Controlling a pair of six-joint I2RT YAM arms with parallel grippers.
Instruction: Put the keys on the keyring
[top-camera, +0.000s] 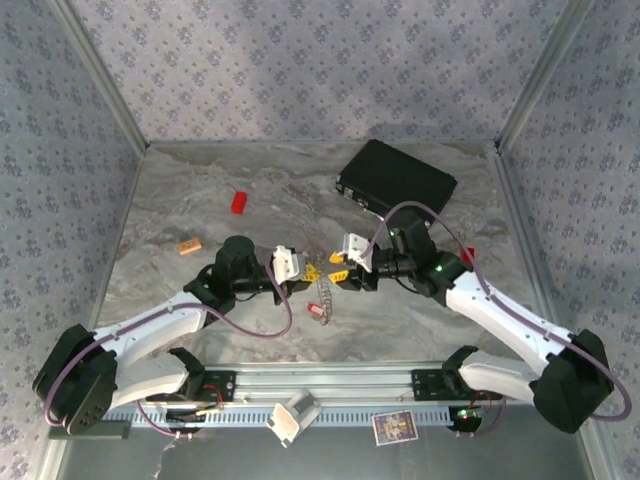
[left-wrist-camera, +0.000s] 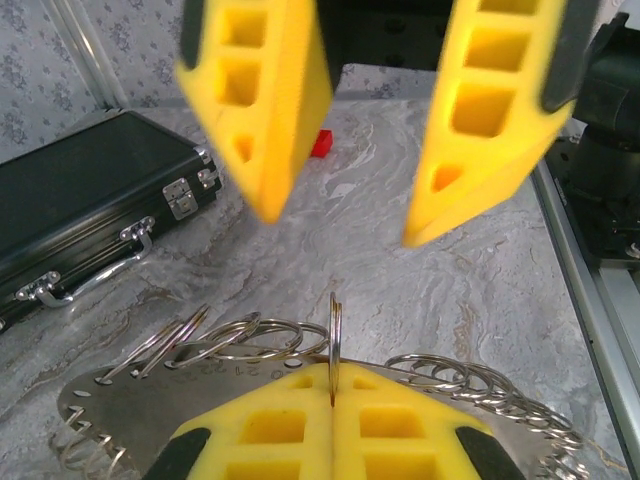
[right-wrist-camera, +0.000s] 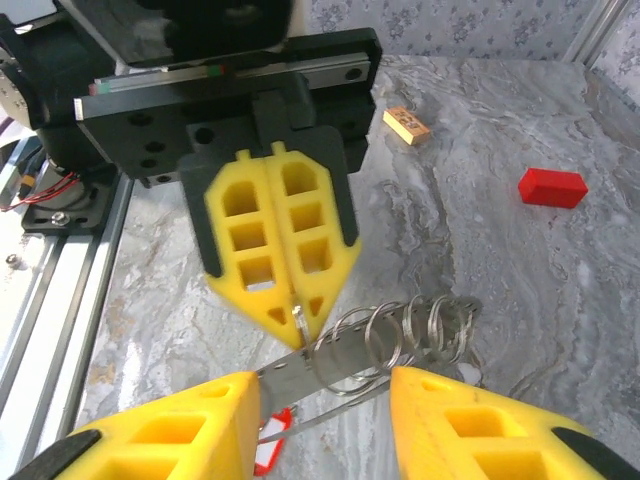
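My left gripper (left-wrist-camera: 333, 370) is shut on one thin silvery split ring, the keyring (left-wrist-camera: 335, 330), which stands on edge between its yellow pads. That ring sits on a flat metal strip (left-wrist-camera: 120, 400) threaded with several more rings. My right gripper (right-wrist-camera: 322, 385) is open, its fingers still short of the strip (right-wrist-camera: 290, 365), facing the left gripper (right-wrist-camera: 300, 318). A small red key (right-wrist-camera: 265, 445) hangs below the strip, also low in the top view (top-camera: 318, 311). The two grippers are nearly tip to tip at mid-table (top-camera: 322, 273).
A large flat black case (top-camera: 395, 180) lies at the back right, also in the left wrist view (left-wrist-camera: 70, 200). A red block (top-camera: 240, 202) and a tan-orange block (top-camera: 190, 245) lie at the back left. The metal rail (top-camera: 320, 385) runs along the near edge.
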